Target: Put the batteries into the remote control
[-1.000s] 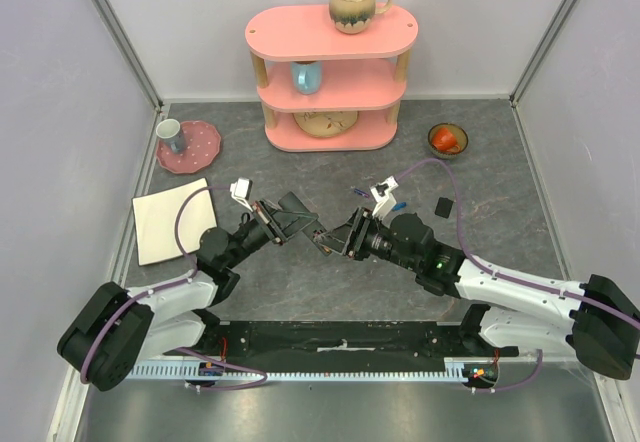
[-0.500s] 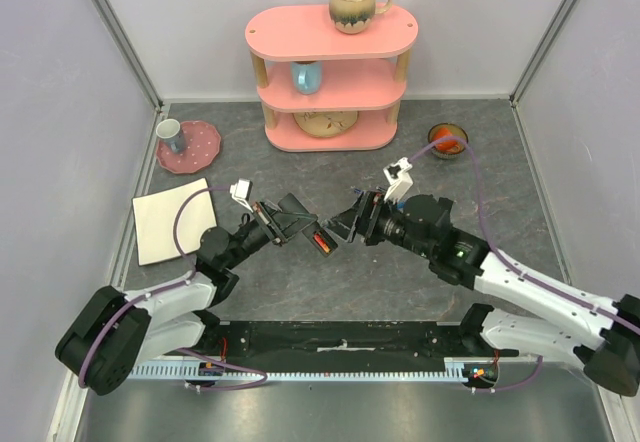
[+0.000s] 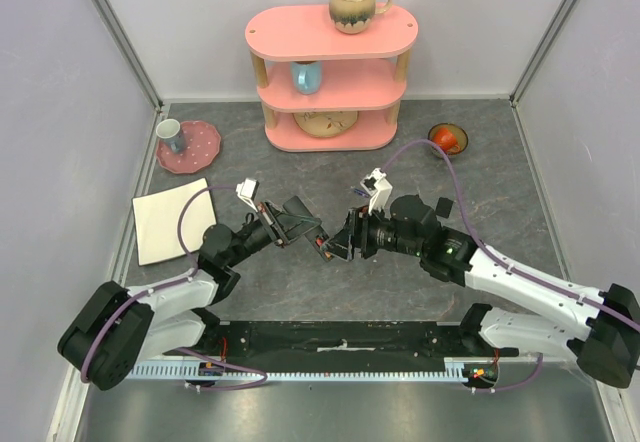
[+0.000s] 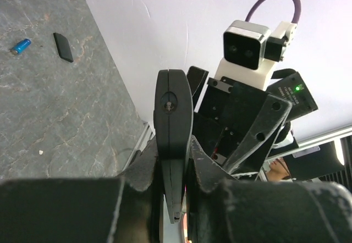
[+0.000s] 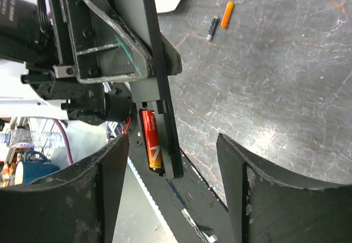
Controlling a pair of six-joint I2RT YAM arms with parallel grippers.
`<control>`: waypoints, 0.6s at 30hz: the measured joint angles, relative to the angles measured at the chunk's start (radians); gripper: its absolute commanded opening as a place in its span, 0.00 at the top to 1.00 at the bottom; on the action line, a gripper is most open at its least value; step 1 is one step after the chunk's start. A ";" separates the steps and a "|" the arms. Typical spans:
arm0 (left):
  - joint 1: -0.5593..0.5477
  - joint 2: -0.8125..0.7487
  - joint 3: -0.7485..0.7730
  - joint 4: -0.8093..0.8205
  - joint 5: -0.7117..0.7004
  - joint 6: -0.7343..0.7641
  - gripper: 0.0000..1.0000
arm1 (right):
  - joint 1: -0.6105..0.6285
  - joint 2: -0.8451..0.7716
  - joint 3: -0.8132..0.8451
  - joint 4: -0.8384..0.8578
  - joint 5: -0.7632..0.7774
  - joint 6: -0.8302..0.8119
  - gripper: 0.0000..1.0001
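My left gripper (image 3: 290, 220) is shut on the remote control (image 3: 303, 228), a slim black bar held in the air above the table's middle. It shows edge-on between the fingers in the left wrist view (image 4: 173, 127). A red-orange battery (image 5: 152, 147) lies in the remote's (image 5: 157, 61) open compartment at its free end. My right gripper (image 5: 176, 185) is open and empty, its jaws spread either side of that end, not touching it. An orange battery (image 5: 226, 7) and a dark grey battery (image 5: 212, 28) lie loose on the table. A blue battery (image 4: 21, 45) lies beside a small black piece (image 4: 62, 47).
A pink shelf (image 3: 330, 72) with mugs stands at the back. A pink plate (image 3: 195, 152) with a cup is at the back left and a white square plate (image 3: 172, 220) at the left. A bowl (image 3: 447, 139) with something red in it is at the back right.
The right gripper drew back up and to the right from the remote, then came back to its free end. The left gripper has kept the remote almost still.
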 measured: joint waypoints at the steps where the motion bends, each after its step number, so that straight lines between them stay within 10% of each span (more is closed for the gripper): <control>1: 0.000 0.003 0.002 0.001 0.006 -0.003 0.98 | 0.000 0.005 -0.005 0.002 -0.014 -0.005 0.34; 18: 0.000 0.011 0.014 0.043 0.031 -0.014 0.98 | -0.003 0.019 -0.082 0.149 -0.113 0.008 0.42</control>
